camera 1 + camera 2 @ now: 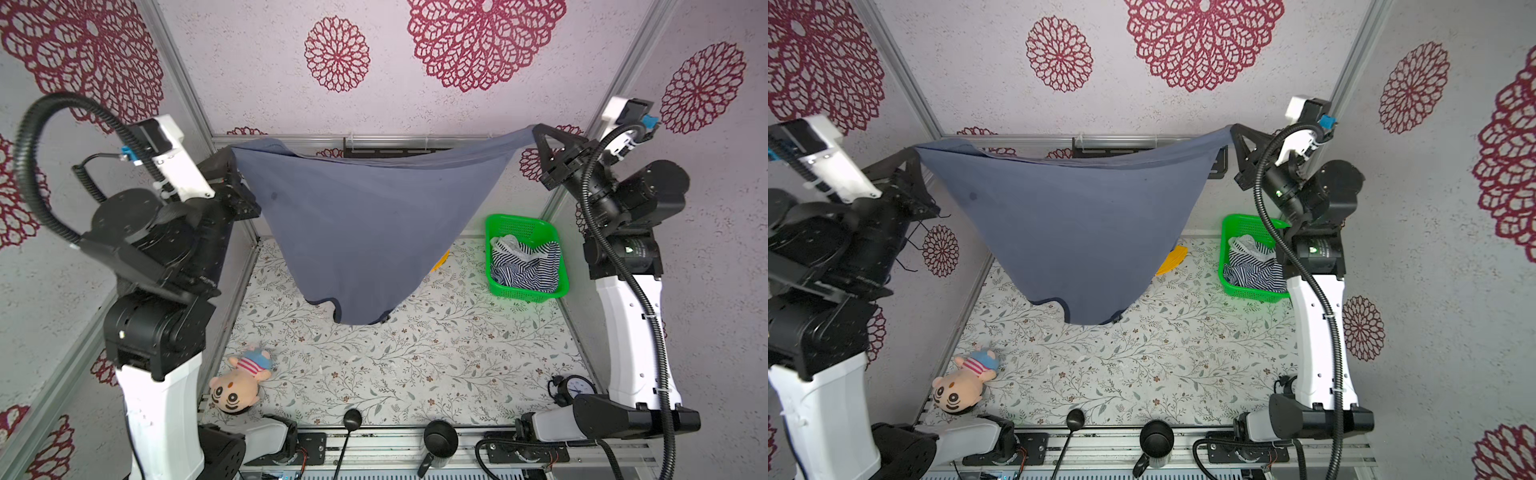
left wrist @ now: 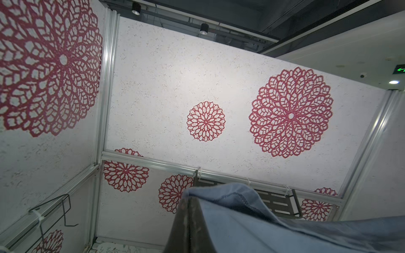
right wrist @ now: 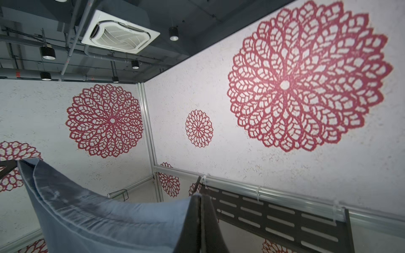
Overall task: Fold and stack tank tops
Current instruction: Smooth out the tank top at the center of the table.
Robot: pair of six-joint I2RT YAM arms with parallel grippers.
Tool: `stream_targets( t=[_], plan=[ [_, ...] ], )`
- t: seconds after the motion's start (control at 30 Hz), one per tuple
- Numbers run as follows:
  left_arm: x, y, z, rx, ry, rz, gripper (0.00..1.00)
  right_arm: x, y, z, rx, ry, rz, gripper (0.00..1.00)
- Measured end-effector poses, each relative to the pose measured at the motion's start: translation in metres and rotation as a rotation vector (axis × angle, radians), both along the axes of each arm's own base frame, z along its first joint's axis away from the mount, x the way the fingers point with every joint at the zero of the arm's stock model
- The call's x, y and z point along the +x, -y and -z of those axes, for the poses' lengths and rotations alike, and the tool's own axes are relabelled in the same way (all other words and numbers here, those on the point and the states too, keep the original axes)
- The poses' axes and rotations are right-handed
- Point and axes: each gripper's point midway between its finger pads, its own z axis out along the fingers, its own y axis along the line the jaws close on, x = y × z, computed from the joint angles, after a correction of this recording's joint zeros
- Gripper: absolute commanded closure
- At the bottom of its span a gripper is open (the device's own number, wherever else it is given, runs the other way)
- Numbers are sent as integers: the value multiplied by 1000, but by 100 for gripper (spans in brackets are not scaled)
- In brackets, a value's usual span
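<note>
two pincers hold the grey-blue top spread in the air

both pincers are pressed together on cloth. the left gripper [image 1: 232, 153] pinches one corner of the grey-blue tank top [image 1: 365, 232], and the right gripper [image 1: 536, 131] pinches the opposite corner. each wrist view shows dark fingers [image 3: 190, 219] closed with blue fabric caught between them. the held edge, which looks like the hem, runs between the two arms near the back wall and sags a little in the middle. the garment hangs upside down from it, with the navy-trimmed straps lowest over the floral table [image 1: 415, 365]. i cannot tell whether they brush it.

behind the hanging cloth a yellow hat [image 1: 1173, 259] peeks out on the table. the striped tank top [image 1: 523, 266] lies crumpled in the green basket [image 1: 515, 217], just beside the right arm. a plush doll [image 1: 241, 382] lies near the left arm's base.

judging from this, the step in hand is opening out the first top before laying it flat; nothing is folded or stacked yet. the next move calls for both arms to lower together, keeping the hem taut, so the straps land first and the body settles smooth on the open middle, clear of hat and doll.
</note>
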Motion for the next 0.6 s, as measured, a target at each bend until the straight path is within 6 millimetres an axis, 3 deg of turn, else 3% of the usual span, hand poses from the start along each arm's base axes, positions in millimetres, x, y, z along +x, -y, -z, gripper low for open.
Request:
stream_targets(
  t=[0.13, 0.27, 0.37, 0.43, 0.6],
  plan=[
    [-28, -8, -10, -9, 45, 0, 100, -18, 1, -16, -5, 25, 3, 100],
    [-27, -14, -15, 9, 48, -42, 100, -5, 0, -11, -10, -30, 0, 100],
    [-1, -13, -3, 44, -11, -84, 100, 26, -3, 6, -14, -98, -9, 100],
    [29, -13, 14, 73, -79, -116, 100, 55, -5, 25, -16, -162, -22, 100],
    [97, -28, 65, 110, -253, -175, 100, 134, -12, 86, -1, -337, -66, 100]
  ],
)
